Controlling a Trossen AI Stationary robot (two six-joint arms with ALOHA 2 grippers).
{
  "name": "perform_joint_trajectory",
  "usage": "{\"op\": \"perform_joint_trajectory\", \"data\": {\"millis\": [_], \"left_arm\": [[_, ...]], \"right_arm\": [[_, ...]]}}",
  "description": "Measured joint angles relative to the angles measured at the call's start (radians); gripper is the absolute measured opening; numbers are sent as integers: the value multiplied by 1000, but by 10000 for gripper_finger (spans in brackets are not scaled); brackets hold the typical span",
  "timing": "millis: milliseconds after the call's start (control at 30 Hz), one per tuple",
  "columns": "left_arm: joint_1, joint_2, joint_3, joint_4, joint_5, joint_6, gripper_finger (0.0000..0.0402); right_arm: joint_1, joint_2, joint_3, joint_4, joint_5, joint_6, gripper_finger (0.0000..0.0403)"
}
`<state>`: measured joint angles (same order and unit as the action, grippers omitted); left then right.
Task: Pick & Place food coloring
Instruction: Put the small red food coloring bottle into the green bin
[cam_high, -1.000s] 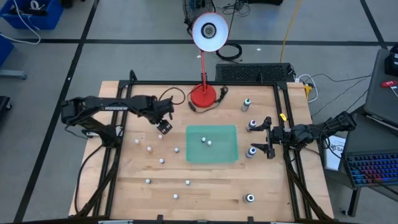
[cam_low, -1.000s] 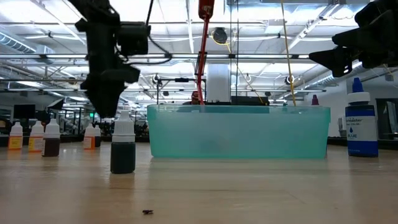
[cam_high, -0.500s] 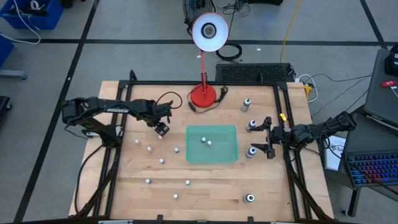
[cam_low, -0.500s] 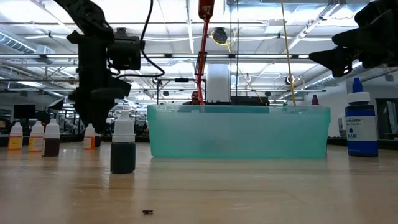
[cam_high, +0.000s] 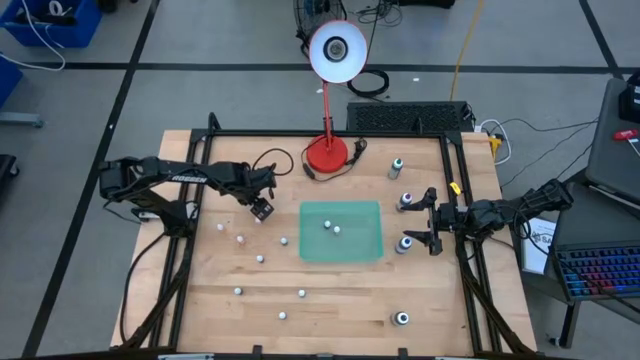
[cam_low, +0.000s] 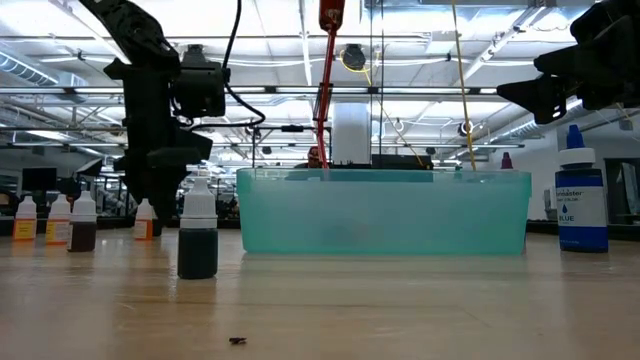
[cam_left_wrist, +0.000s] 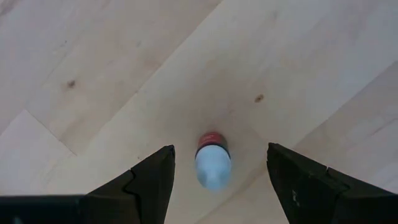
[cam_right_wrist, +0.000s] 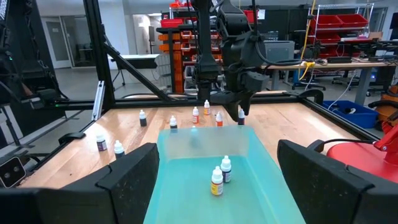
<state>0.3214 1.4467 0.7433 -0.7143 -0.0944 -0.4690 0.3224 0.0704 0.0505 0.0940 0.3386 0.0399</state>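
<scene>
While the left claw (cam_high: 262, 209) lowers toward the tabletop, it now hangs spread over a red bottle (cam_left_wrist: 212, 159).
High view: two bottles already lie in the bin (cam_high: 341, 232). Low view: the right claw (cam_low: 545, 92) waits spread; blue bottle (cam_low: 580, 203) label reads "BLUE".

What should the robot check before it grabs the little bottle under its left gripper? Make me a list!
1. Left gripper open: ok.
2. Bottle between the fingers, seen from the left wrist: ok.
3. Bottle upright: ok, cap faces the camera.
4. Gripper low enough to close on the bottle: cannot tell.
5. Tub has room: ok, only two bottles inside.
6. Right gripper out of the way: ok, open at the table's right edge.
</scene>
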Motion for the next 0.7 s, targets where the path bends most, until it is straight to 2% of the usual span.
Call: {"op": "perform_joint_trajectory", "data": {"millis": [367,700], "left_arm": [[0,0,0,-35,-38,-5,246],[0,0,0,-33,-37,-5,131]], "right_arm": [[0,0,0,0,0,0,313],[0,0,0,0,0,0,313]]}}
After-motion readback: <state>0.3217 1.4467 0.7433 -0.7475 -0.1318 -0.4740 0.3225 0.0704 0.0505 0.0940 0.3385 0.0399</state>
